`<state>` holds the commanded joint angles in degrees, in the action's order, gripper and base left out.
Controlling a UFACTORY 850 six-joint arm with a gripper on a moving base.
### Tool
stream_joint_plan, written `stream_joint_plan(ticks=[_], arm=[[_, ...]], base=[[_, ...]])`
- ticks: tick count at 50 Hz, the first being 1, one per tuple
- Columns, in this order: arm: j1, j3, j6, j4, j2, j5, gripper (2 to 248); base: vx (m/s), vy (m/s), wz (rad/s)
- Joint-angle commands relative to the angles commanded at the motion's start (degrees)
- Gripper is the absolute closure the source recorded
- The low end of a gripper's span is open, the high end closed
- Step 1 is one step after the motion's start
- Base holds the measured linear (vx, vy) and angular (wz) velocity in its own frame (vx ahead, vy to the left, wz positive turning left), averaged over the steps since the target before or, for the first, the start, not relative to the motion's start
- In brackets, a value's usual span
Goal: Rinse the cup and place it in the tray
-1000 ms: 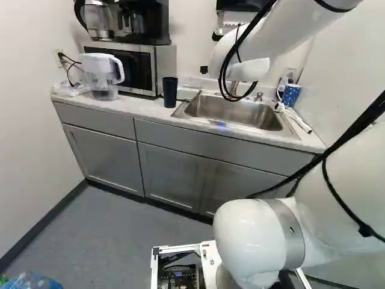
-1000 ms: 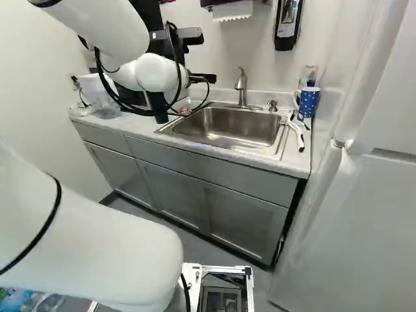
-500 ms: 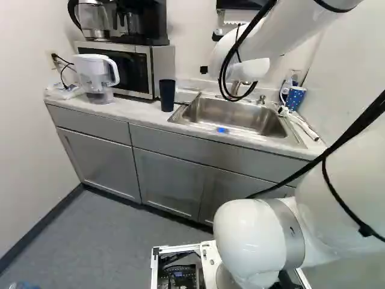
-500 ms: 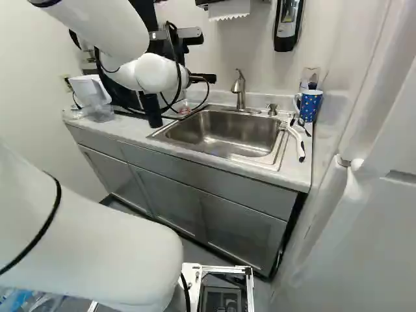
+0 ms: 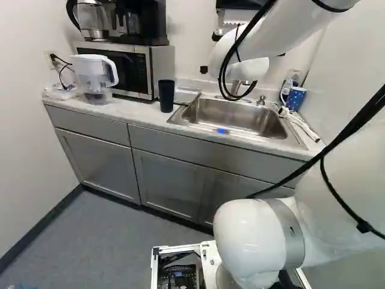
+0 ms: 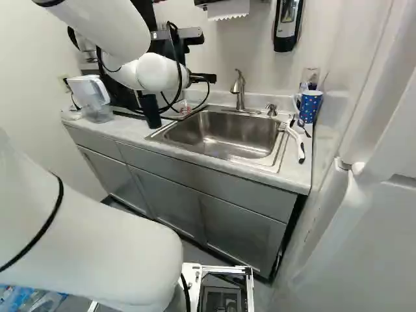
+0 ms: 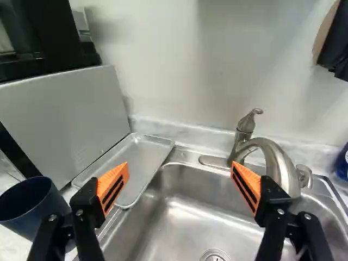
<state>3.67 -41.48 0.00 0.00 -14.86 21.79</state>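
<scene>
Arm [image 5: 271, 30], white, one: raised and bent, upper length reaching forward high over the counter's [image 5: 129, 107] near side. Gripper [image 6: 204, 78], black: aimed ahead and down at the sink [image 7: 201, 217], fingers spread wide, orange pads [image 7: 113, 186] apart, holding nothing. Cup [image 5: 167, 96], dark blue: upright on the counter, outside the fingers, beside one. Tray [image 7: 142, 155], metal, shallow: between microwave [image 7: 65, 119] and sink.
</scene>
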Motion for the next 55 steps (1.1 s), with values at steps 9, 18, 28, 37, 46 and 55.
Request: stream_joint_plan(ticks=[9,18,28,37,46,55], arm=[[0.0,-0.5,0.0,0.0,0.5,0.0,3],[0.2,-1.4,0.0,0.0,1.6,0.0,3],[0.3,-2.4,0.0,0.0,2.7,0.0,3],[0.5,-3.4,0.0,0.0,3.8,0.0,3],[0.7,-4.7,0.0,0.0,5.3,0.0,3],[0.8,-6.2,0.0,0.0,6.9,0.0,3]], base=[[0.0,0.0,0.0],[0.0,0.0,0.0],[0.0,0.0,0.0],[0.0,0.0,0.0],[0.0,0.0,0.0],[0.0,0.0,0.0]])
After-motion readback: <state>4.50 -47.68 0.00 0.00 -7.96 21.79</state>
